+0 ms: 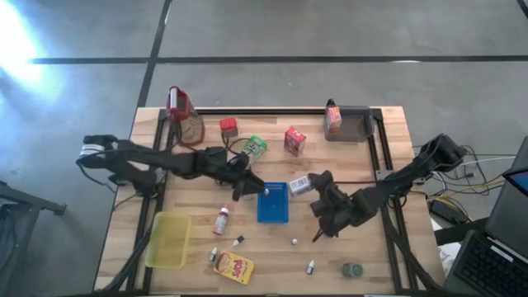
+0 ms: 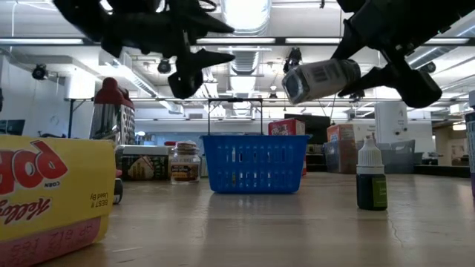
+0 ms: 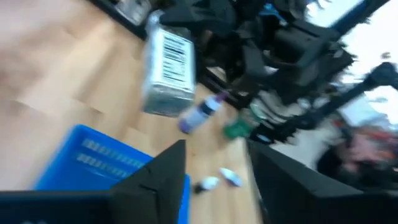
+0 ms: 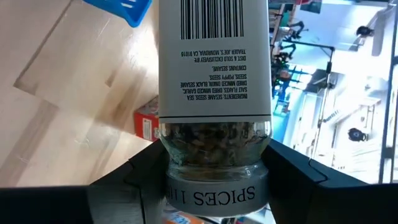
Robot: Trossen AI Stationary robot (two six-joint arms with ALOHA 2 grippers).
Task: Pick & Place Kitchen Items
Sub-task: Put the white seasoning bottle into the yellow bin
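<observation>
Overhead, strip lights lit the workshop; the wooden bench [image 1: 363,165] carried groceries. The right hand [image 1: 312,191] gripped a spice jar [image 1: 300,185] lengthwise toward the blue basket [image 1: 273,206]; the left hand [image 1: 244,186] stood open.

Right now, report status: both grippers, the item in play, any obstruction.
Right gripper shut on spice jar, held in the air right of blue basket. Left gripper open, empty, over basket's left edge. Nothing blocking between jar and basket.

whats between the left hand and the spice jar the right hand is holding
The blue basket. In the high view it sits between the left hand and the spice jar held by the right hand.
</observation>
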